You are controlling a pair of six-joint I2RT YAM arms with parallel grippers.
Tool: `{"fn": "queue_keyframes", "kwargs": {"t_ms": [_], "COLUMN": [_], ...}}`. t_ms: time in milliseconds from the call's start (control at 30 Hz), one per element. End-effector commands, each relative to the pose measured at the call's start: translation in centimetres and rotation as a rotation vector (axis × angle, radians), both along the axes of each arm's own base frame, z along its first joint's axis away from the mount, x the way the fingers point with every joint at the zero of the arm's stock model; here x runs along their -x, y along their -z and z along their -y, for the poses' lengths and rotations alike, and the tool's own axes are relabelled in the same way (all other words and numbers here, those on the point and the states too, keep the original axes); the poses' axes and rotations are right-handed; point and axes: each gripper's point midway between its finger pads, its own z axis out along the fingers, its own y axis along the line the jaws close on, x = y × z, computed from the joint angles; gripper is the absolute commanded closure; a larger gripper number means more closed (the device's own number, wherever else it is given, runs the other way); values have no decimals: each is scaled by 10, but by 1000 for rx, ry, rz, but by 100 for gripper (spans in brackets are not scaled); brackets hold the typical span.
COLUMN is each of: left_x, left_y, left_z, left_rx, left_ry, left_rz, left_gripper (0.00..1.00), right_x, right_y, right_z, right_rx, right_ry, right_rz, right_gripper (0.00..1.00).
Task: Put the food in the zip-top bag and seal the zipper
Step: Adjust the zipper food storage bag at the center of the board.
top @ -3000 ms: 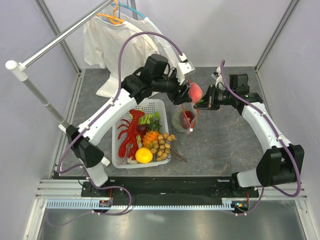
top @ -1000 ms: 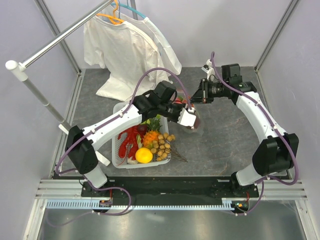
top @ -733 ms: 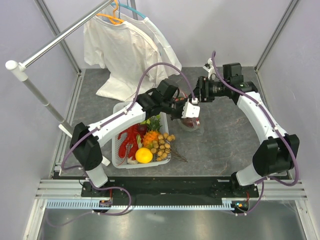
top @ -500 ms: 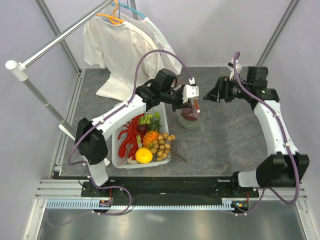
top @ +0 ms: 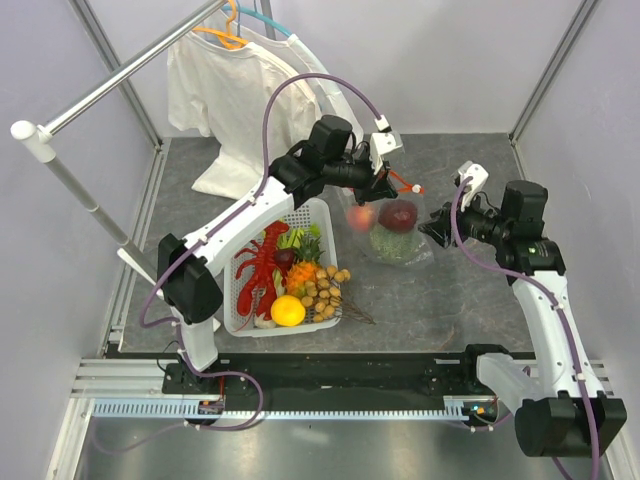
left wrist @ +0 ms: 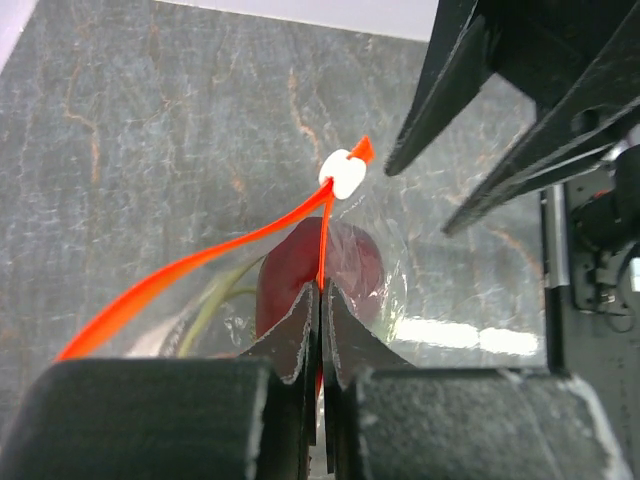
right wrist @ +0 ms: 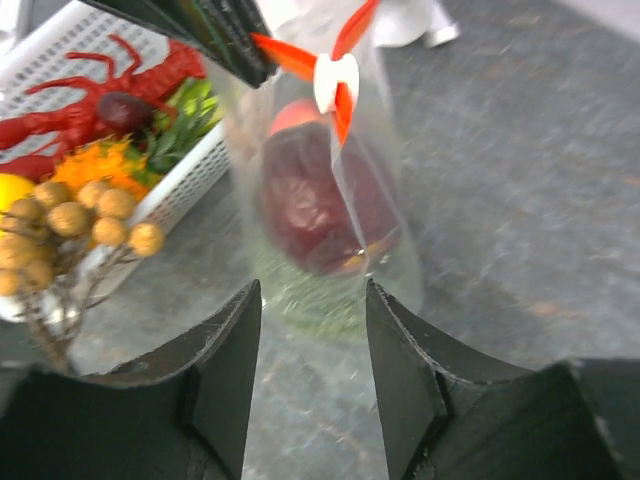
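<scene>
My left gripper (top: 385,182) (left wrist: 320,296) is shut on the red-orange zipper (top: 403,184) (left wrist: 322,235) of the clear zip-top bag (top: 421,251) (right wrist: 385,190), holding the bag up by its mouth. The zipper's white tip (left wrist: 342,172) (right wrist: 335,78) sits just beyond the fingers. Inside the bag I see food: a pink-red peach (top: 360,217), a dark red piece (top: 398,215) (left wrist: 362,268) (right wrist: 320,205) and a pale-green melon (top: 392,246) (right wrist: 312,300) at the bottom. My right gripper (top: 432,228) (right wrist: 312,300) stands open just right of the bag, touching nothing.
A white slatted basket (top: 232,290) (right wrist: 190,165) left of the bag holds a red lobster (top: 262,262), a yellow fruit (top: 288,311), greens and tan berries. A white T-shirt (top: 250,100) hangs from a rail (top: 120,85) at the back left.
The right gripper opened, left the bag's mouth and drew back to the right. The left gripper closed on the bag's zipper.
</scene>
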Motion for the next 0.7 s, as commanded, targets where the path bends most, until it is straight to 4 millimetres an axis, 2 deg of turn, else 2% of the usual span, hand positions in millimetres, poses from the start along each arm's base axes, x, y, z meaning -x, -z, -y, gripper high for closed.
{"fn": "queue_keyframes", "kwargs": {"t_ms": [0,100,200,233,367,533,667], "left_x": [8,15,22,24,29,38,42], "left_y": [-24,-23,-19,-18,-13,-13,-15], "left_z": [9,9,8,8,8,8,7], "left_rx": [77,78,71,68,64,79,82], "left_ry": [27,52,68,72,80,119,123], "left_rz": [-52,-60,-55,-58,-66,-49,-38], "left_gripper": [98,98,98,98,98,98,98], "right_x": [-25,-30,-29,-25,-10,-7,-6], "right_y": [-30,-28,-34,-40,-34,-34,-29], "right_z": [10,11,6,1,-10,-11,-13], "right_rx": [61,81,76,66,38,39,46], "right_ry": [39,28,-13,-53,-138,-149,-174], "right_rz": [269,275,291,305,239,240,226], "right_gripper": [48,48,47,47,47,52,62]}}
